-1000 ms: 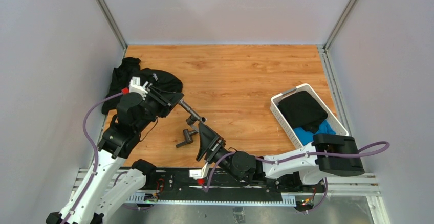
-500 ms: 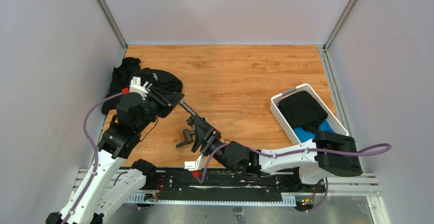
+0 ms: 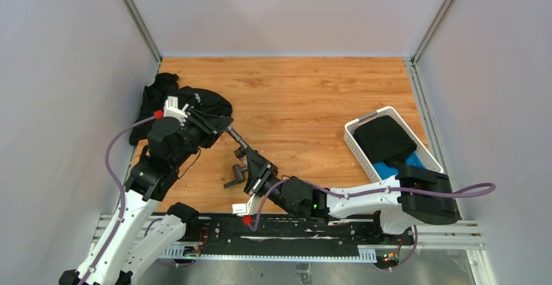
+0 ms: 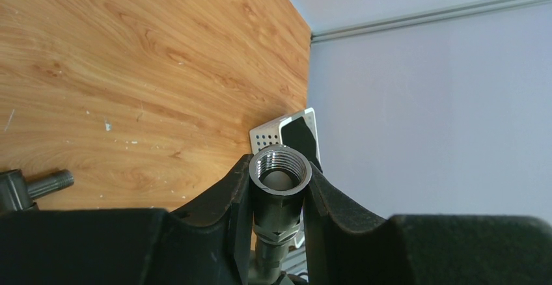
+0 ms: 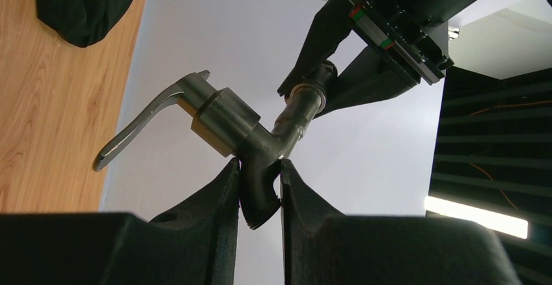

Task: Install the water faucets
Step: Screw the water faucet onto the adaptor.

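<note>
Wood tabletop (image 3: 312,103), grey walls: work at lower centre-left of overhead view, both grippers loaded.
Dark-grey lever faucet (image 5: 228,119) pinched at its spout by right gripper (image 5: 258,164), jaws narrow and tight on metal, lever sticking out toward left of right wrist frame; held well above wood. Just up-left in overhead view, pipe fitting (image 4: 276,207) clamped in left gripper (image 4: 278,181), jaws narrow, internal thread showing at free end; joined to lever faucet or only beside it, can't tell. Behind left gripper, black garment (image 3: 207,101) at upper left of wood. At right edge, white basket (image 3: 352,143) holding dark cloth (image 3: 384,138), well apart.
</note>
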{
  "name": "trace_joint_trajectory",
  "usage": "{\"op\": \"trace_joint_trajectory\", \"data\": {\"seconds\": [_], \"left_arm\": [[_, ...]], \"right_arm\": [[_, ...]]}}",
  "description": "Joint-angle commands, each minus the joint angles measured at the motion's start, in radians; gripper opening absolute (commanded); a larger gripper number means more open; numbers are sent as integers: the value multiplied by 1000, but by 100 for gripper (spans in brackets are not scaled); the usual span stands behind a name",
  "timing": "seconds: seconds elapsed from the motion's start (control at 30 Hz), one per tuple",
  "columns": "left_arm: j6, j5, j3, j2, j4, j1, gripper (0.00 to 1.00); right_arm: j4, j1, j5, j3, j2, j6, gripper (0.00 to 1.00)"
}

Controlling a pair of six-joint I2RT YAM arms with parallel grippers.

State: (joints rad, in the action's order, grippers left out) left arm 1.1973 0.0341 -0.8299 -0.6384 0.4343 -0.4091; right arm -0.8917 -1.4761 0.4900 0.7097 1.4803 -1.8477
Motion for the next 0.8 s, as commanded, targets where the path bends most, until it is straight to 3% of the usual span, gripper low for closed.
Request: {"op": "trace_joint_trajectory", "data": {"seconds": [0.0,0.17,0.3,0.5,0.77], "left_arm": [[5,47,1,4,-57,-4,0],[-3,57,8,8,-47,-3,0],[-6,57,14,11,-46,-4,0],[-10,59,24,20,-46,-4,0],[-7,77,43,45,-70,-4,0]], "right_arm": [[-29,16,-39,39,22,6,18],[-18,17,-25,40,5,70,0],[66,14,-14,62,-45,213,0],[385,28,-114,151,-188,681,0],[412,112,-337,150,-278,1268,0]]}}
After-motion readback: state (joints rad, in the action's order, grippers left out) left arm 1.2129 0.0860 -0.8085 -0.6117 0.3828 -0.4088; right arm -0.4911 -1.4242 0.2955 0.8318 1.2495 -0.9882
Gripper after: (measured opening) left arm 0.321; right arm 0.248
